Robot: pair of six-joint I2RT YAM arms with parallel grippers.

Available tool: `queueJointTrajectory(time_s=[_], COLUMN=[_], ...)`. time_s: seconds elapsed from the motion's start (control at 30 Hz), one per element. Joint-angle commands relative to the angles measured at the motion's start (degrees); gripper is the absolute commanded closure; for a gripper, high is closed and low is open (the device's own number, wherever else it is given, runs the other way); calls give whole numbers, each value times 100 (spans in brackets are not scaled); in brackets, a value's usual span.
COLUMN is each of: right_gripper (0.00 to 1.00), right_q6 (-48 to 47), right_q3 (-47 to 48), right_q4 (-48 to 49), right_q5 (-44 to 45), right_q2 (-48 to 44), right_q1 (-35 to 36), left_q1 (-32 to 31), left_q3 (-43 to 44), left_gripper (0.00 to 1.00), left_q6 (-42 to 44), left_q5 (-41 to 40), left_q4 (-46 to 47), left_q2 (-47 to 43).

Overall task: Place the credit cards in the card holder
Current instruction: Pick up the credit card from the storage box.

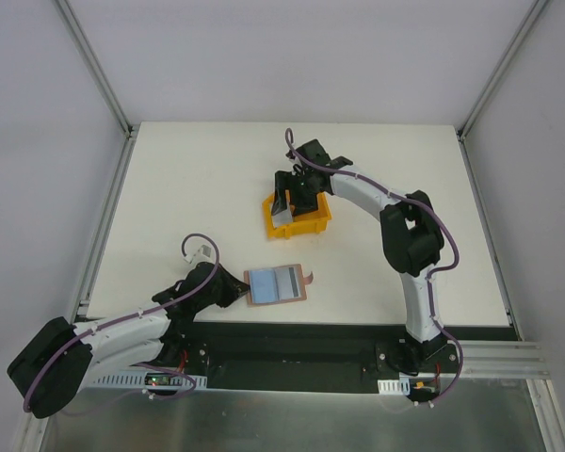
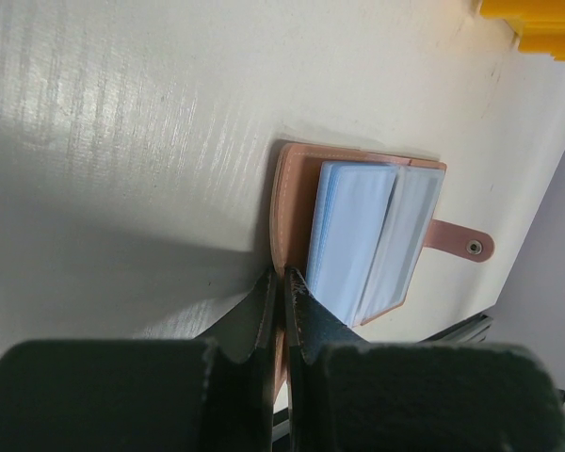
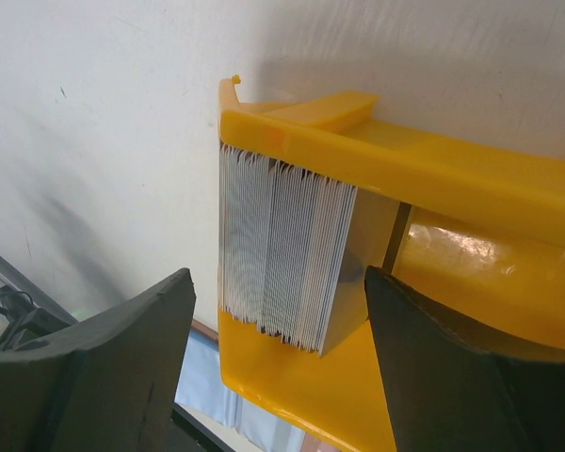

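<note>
My left claw (image 2: 282, 282) is pinched shut on the open brown leather card holder (image 2: 294, 174), flat on the cream tabletop (image 1: 188, 188); my right claw (image 3: 278, 278) is spread wide over the pale credit cards (image 3: 273, 245) upright in a yellow plastic bin (image 3: 433, 160). Grey walls (image 1: 38, 141) around.

We see card holder (image 1: 278, 285) lying open, pinkish-brown inside facing up; credit cards (image 3: 278, 250) pale, packed upright on edge in yellow bin (image 3: 452, 179).

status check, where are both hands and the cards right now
Left hand shut on edge of the open card holder. Right hand open over the cards in the yellow bin, none gripped. Nothing seen blocking.
</note>
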Motion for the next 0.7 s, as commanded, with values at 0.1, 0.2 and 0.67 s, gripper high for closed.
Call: queueJointTrajectory(time_s=[0.1, 0.2, 0.67], right_gripper=[29, 36, 66], right_q6=[-211, -229, -282], right_q3=[283, 327, 336], right_q4=[-273, -308, -378], right_q5=[-152, -205, -223], right_q2=[26, -26, -167], right_q1=[-18, -27, -18], left_q1=[25, 16, 16], left_q3=[94, 129, 199], left_gripper=[100, 100, 100], left_q6=[149, 167, 211], left_q5=[-7, 19, 133], left_q4=[-213, -196, -73], left_q2=[89, 142, 362])
